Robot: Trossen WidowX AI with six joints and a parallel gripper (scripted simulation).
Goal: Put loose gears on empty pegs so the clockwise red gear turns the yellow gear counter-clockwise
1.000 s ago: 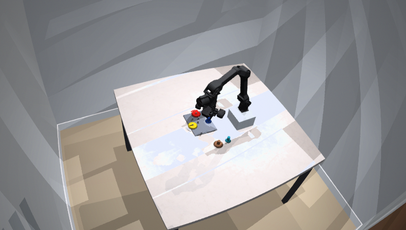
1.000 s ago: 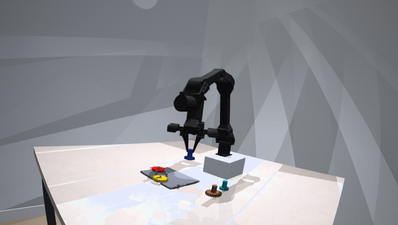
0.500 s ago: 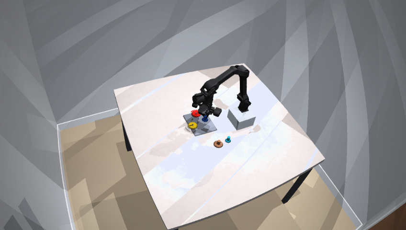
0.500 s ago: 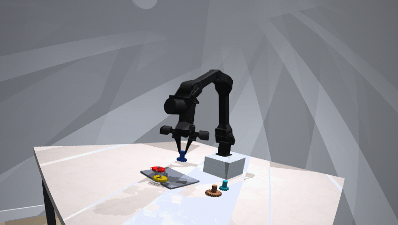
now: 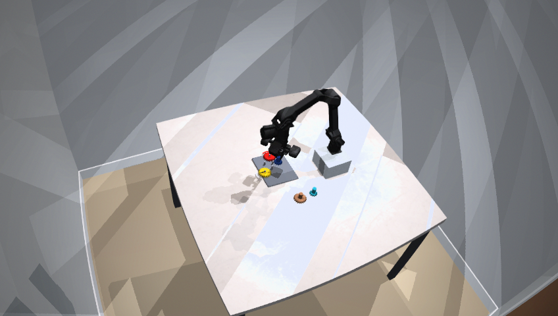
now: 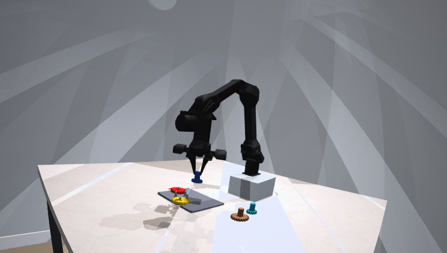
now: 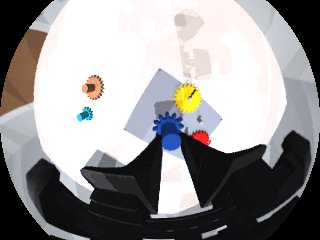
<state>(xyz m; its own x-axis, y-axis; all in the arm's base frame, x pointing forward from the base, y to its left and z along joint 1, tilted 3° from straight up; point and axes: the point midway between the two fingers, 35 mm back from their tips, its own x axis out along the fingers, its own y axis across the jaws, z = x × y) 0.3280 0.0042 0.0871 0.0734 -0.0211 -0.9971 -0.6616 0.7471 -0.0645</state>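
Note:
My gripper (image 6: 197,173) (image 7: 170,136) is shut on the blue gear's upright handle. The blue gear (image 5: 278,160) (image 6: 196,181) (image 7: 168,123) hangs upright above the grey board (image 5: 282,178) (image 6: 203,205) (image 7: 142,115), clear of it. The red gear (image 5: 268,156) (image 6: 178,190) (image 7: 201,138) and the yellow gear (image 5: 264,173) (image 6: 179,201) (image 7: 185,98) sit on the board's pegs. Short grey pegs show between them, partly hidden. A brown gear (image 5: 300,197) (image 6: 240,216) (image 7: 94,87) and a smaller teal gear (image 5: 313,192) (image 6: 251,211) (image 7: 87,114) stand on the table, handles up.
The arm's grey base block (image 5: 331,165) (image 6: 251,187) stands on the table (image 5: 250,274) (image 6: 103,184), to the right of the board in the top and exterior views. The brown and teal gears stand close together, off the board's near right side in the top and exterior views.

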